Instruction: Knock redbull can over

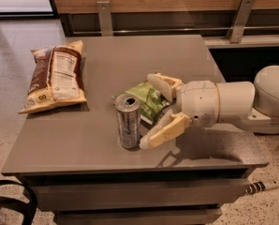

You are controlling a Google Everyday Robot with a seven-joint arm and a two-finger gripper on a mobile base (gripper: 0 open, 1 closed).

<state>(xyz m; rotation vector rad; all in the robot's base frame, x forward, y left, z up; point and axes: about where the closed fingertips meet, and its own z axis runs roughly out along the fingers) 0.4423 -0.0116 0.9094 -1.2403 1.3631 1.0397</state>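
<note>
The redbull can (pixel 128 121) stands upright near the front middle of the grey table (pixel 74 139), its silver pull-tab top showing. My gripper (pixel 150 110) comes in from the right with its cream fingers spread open. The lower finger (pixel 162 131) has its tip right beside the can's lower right side, very close or touching. The upper finger (pixel 163 85) lies over the green chip bag (pixel 145 99) behind the can. The gripper holds nothing.
A large brown snack bag (pixel 55 76) lies at the table's left side. A wooden wall with metal brackets (pixel 103 14) runs behind the table. A black strap (pixel 13 200) hangs at the lower left. A cable (pixel 261 186) lies on the floor at the right.
</note>
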